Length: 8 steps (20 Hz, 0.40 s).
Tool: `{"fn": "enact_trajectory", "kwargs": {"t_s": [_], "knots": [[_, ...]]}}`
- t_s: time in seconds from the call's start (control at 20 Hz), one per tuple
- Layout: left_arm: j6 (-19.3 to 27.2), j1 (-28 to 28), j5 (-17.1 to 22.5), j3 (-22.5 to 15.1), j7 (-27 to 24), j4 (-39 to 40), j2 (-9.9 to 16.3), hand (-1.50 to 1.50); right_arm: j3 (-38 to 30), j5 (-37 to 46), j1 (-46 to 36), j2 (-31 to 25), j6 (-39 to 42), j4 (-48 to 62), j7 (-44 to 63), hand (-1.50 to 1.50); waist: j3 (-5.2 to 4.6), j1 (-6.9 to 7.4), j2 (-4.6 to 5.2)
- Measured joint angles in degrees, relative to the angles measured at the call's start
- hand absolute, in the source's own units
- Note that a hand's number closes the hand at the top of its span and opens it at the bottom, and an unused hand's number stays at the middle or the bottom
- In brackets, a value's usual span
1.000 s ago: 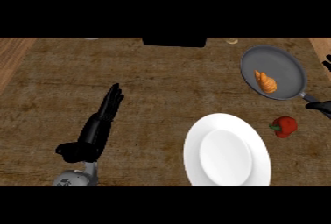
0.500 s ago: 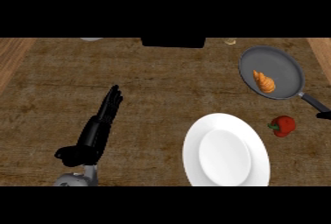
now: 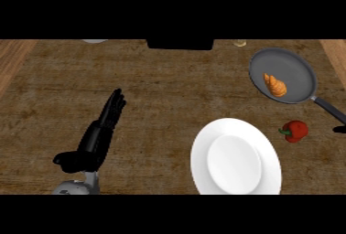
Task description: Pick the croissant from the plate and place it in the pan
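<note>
- Resting my left hand (image 3: 94,137) at lower left, fingers straight, holding nothing.
- Croissant (image 3: 275,85): lying inside pan (image 3: 290,61).
- Plate (image 3: 233,157): white, beside red pepper (image 3: 294,131).

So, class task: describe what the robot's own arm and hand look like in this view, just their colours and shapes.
Only the left hand shows fully: black all over, with long slender fingers and a stubby thumb. It joins a grey, rounded forearm at the lower edge. No cables show. A black speck at the right edge may be the right hand.
</note>
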Motion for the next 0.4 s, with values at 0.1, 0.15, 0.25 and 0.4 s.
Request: {"fn": "enact_trajectory", "kwargs": {"t_s": [0.1,0.15,0.25,0.4], "knots": [[0.4,0.0,-0.4,-0.4,-0.3,0.5,-0.6,0.0,0.5,0.2,0.1,-0.5,0.0,-0.1,-0.1,-1.5,0.0,-0.07,-0.02],[0.1,-0.1,-0.2,-0.1,-0.4,0.5,-0.3,0.0,0.6,0.3,0.2,-0.3,-0.4,-0.1,-0.3,-1.5,0.0,-0.02,0.0],[0.4,-0.1,-0.5,-0.4,-0.7,0.7,-0.8,0.0,1.0,0.5,0.4,0.0,-1.2,-0.1,-0.9,-1.5,0.02,0.01,0.0],[0.5,-0.2,-0.6,-0.4,-0.1,0.4,-0.9,0.0,1.3,0.7,0.7,-0.3,-2.5,-0.4,-1.9,-1.5,0.0,-0.08,-0.08]]}}
